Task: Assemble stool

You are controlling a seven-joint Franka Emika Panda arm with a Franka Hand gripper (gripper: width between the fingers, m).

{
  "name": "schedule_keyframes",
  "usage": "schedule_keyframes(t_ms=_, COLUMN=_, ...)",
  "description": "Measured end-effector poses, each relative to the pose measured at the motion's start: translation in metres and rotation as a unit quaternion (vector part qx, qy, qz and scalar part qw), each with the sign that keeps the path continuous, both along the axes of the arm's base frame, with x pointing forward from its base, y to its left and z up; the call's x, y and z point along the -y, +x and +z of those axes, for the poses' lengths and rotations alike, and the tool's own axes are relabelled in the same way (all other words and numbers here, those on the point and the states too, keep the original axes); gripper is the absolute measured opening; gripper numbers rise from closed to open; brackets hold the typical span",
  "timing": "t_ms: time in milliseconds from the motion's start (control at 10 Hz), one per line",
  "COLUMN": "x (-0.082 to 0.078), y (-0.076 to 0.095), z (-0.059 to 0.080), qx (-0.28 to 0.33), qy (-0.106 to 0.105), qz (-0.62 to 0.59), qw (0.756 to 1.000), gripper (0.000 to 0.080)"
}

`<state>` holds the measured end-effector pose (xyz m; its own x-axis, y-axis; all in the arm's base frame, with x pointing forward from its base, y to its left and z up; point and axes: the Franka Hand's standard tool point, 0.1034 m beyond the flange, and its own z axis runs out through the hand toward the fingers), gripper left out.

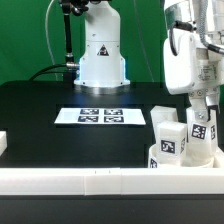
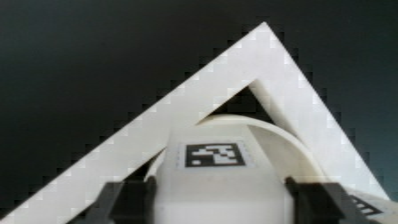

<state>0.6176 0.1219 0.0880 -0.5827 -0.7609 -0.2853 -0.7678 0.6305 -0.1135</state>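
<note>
On the exterior view's right, near the front edge of the black table (image 1: 60, 140), the white Franka arm's two-finger gripper (image 1: 201, 108) hangs pointing down over a cluster of white plastic stool parts. Two dark fingers (image 1: 193, 102) reach down to a short blocky white plastic leg (image 1: 199, 133) bearing a black-and-white square tag; the leg stands upright between them. Just beside it, toward the exterior view's left, stands a second tagged blocky white leg (image 1: 171, 140), also upright, and a third white block (image 1: 161, 114) sits just behind that one. All three are grouped close together against the long white border rail (image 1: 90, 181) that runs across the front of the table.

From the wrist view, the gripper (image 2: 214, 196) shows both dark fingertips (image 2: 121, 202) flanking a rounded white part that carries a square tag (image 2: 215, 155). The jaws stand partly apart, one on each side of this tagged part. The pads press on it. Behind the part, two white rails (image 2: 222, 85) meet in a corner against the black surface.

Further back on the table, the thin flat white marker board (image 1: 100, 116) with its row of black tags lies flat, well apart from the stool parts. A small white block (image 1: 3, 143) sits at the exterior view's left edge. The round seat can be identified in both views.
</note>
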Motion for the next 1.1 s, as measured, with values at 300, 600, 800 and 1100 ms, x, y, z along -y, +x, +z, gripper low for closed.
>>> schedule_keyframes(t_ms=300, x=0.0, y=0.0, z=0.001, qx=0.003, qy=0.0, qz=0.009, qw=1.0, gripper=0.0346)
schedule_keyframes(t_ms=600, x=0.0, y=0.005, z=0.028, qx=0.028, qy=0.003, qz=0.038, qw=0.999, gripper=0.0628)
schedule_keyframes(t_ms=800, x=0.0, y=0.004, z=0.023, qx=0.033, qy=-0.015, qz=0.089, qw=0.995, gripper=0.0643)
schedule_keyframes(t_ms=1100, x=-0.006, y=0.001, z=0.021, qx=0.026, qy=-0.061, qz=0.245, qw=0.967, gripper=0.0649)
